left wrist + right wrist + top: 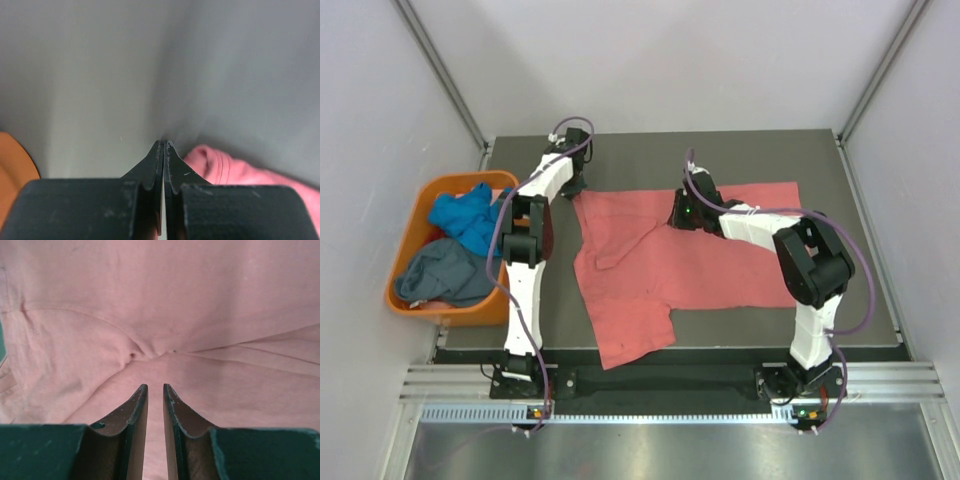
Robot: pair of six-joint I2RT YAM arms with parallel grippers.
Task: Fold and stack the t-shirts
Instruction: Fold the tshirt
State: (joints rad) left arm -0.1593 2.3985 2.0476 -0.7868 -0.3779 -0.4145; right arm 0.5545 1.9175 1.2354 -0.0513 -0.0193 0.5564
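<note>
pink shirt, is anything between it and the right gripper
Nothing visible does. The right gripper points straight at the salmon-pink t-shirt, and only that shirt's own cloth lies ahead of its narrowly parted jaws.

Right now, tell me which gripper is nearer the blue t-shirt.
Left. The left gripper is just right of the blue t-shirt in the orange tub; the right gripper is farther right, over the pink t-shirt.

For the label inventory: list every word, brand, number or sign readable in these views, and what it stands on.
None can be read.
The salmon-pink t-shirt, the orange tub and the table show no print.
Any marking on the arm bases is too small to read.
</note>
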